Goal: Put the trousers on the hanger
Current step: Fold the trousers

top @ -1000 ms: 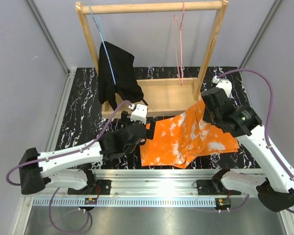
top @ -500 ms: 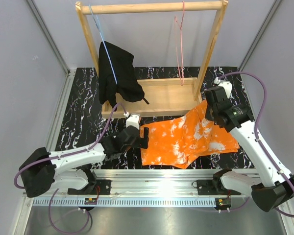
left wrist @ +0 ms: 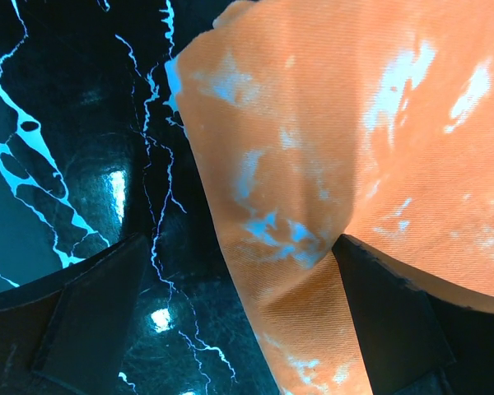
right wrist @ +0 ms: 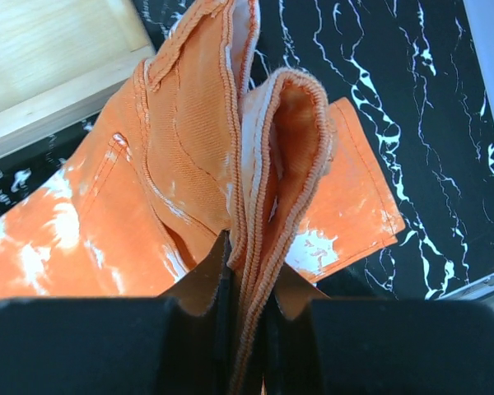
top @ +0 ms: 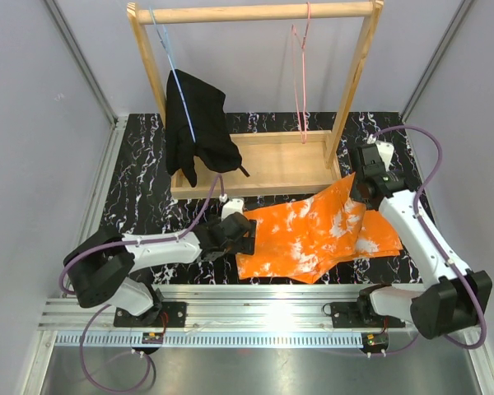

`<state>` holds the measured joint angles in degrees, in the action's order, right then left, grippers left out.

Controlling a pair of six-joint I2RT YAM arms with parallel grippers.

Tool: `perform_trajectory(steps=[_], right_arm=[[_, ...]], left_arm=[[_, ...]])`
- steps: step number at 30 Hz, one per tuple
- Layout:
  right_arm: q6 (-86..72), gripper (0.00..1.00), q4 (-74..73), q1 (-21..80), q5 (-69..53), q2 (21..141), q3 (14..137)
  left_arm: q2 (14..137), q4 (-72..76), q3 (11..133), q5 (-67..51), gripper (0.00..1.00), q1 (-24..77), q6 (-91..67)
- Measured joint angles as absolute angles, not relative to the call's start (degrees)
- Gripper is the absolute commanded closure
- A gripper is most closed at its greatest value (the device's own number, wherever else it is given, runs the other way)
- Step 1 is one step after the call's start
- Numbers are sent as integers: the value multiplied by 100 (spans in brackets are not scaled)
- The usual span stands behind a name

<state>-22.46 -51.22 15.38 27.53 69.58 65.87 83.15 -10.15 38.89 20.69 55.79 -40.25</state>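
The orange trousers point(top: 313, 234) with white blotches lie crumpled on the black marbled table in front of the rack. My right gripper point(top: 360, 188) is shut on their bunched seamed edge point(right wrist: 267, 164) and holds that corner raised off the table; its point in the right wrist view is between the fingertips point(right wrist: 247, 267). My left gripper point(top: 249, 234) is low at the trousers' left edge and open. In the left wrist view the cloth point(left wrist: 337, 148) runs between the spread fingers of that gripper point(left wrist: 239, 329). The pink hanger point(top: 303, 82) hangs bare from the rack's top bar.
A wooden rack point(top: 358, 74) with a flat wooden base point(top: 272, 164) stands behind the trousers. A black garment point(top: 198, 123) hangs on a light-blue wire hanger point(top: 166, 49) at its left. Grey walls close in both sides.
My left arm has sunk low and stretched out to the trousers' left edge. My right arm has swung back to the right, still holding the cloth.
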Motion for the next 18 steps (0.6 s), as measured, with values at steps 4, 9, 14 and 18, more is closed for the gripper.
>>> perform_trajectory(steps=[4, 9, 14, 18], right_arm=[[-2270, 94, -5035, 1332, 2864, 7349, 6528], [-2488, 90, -5103, 1059, 3312, 7721, 6434], [-2799, 65, -5417, 729, 3669, 7804, 6313], [-3006, 15, -5616, 460, 3951, 7780, 6313]], left_arm=[[8353, -1120, 3981, 2082, 2, 5634, -4091], [8355, -1275, 4106, 2128, 2, 5734, -4104], [8357, -1345, 4119, 2143, 2, 5739, -4152], [8357, -1352, 4119, 2147, 2, 5739, -4193]])
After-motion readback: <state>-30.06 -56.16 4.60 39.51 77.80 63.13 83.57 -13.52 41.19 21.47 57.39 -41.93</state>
